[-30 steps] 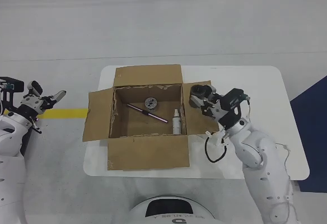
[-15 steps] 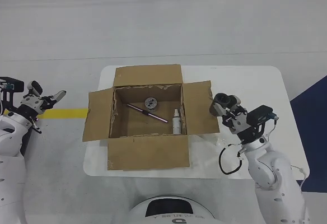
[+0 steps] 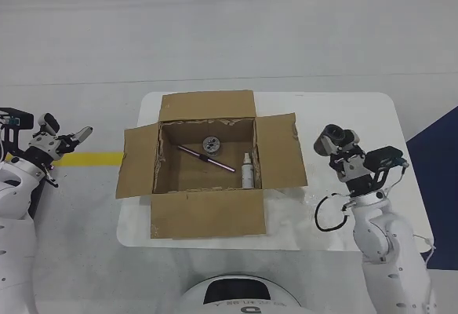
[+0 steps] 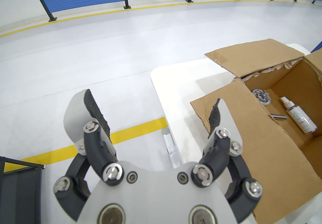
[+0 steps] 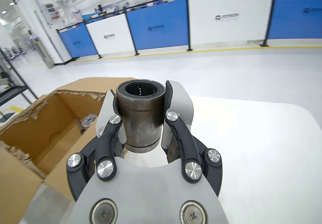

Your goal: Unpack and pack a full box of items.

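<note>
An open cardboard box (image 3: 284, 149) stands mid-table with its flaps spread. Inside lie a thin metal rod (image 3: 206, 158), a round metal disc part (image 3: 210, 144) and a small white spray bottle (image 3: 248, 169). My right gripper (image 5: 141, 99) is shut on a dark metal cylinder sleeve (image 5: 140, 117), held over the bare white table (image 3: 354, 110) to the right of the box (image 5: 50, 114); the top view shows the sleeve (image 3: 331, 140) there. My left gripper (image 4: 153, 109) hangs open off the table's left side, over the floor, holding nothing.
The white table (image 4: 176, 89) has bare room on its right part and a narrow strip left of the box (image 4: 264, 139). A yellow floor line (image 3: 96, 158) runs left of the table. A dark blue panel (image 3: 448, 180) stands at the far right.
My right gripper has carried the cylinder sleeve rightward, from above the box's right flap out over the bare table. The left arm has not moved.
</note>
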Tool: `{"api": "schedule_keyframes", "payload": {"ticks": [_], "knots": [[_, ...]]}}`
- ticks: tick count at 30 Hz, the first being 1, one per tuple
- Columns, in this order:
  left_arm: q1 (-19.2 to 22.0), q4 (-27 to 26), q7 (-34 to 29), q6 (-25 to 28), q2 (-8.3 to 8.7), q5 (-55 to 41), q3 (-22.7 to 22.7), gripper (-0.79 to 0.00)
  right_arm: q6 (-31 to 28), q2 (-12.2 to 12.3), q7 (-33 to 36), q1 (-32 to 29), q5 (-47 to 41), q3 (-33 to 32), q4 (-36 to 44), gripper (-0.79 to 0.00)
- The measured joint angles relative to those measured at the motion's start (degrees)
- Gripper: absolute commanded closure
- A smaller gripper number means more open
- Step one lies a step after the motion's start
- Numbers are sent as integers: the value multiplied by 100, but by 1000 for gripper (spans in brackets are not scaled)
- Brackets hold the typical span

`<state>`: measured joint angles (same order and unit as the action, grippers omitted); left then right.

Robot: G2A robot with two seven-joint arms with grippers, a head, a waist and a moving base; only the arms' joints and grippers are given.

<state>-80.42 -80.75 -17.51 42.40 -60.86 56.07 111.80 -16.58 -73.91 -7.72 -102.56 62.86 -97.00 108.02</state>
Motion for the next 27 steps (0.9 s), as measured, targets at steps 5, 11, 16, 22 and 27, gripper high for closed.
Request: {"api": "schedule_keyframes", "payload": {"ticks": [5,11,16,22,27], "knots": [[0,0,0,0,0,0,0,-785,51,-13,-491,77,-632,-288,-764,0],[0,0,0,0,0,0,0,-785,-180,-10,-665,872,-1023,-233,-2119,0],[0,0,0,0,0,0,0,-785,55,-24,-870,1435,-747,-43,-2964,0],[0,0,0,0,0,0,0,-785,637,-53,-1265,1893,-297,153,-3658,0],[0,0,0,0,0,0,0,-785,917,-70,-1450,2029,-61,273,-3947,0]]}}
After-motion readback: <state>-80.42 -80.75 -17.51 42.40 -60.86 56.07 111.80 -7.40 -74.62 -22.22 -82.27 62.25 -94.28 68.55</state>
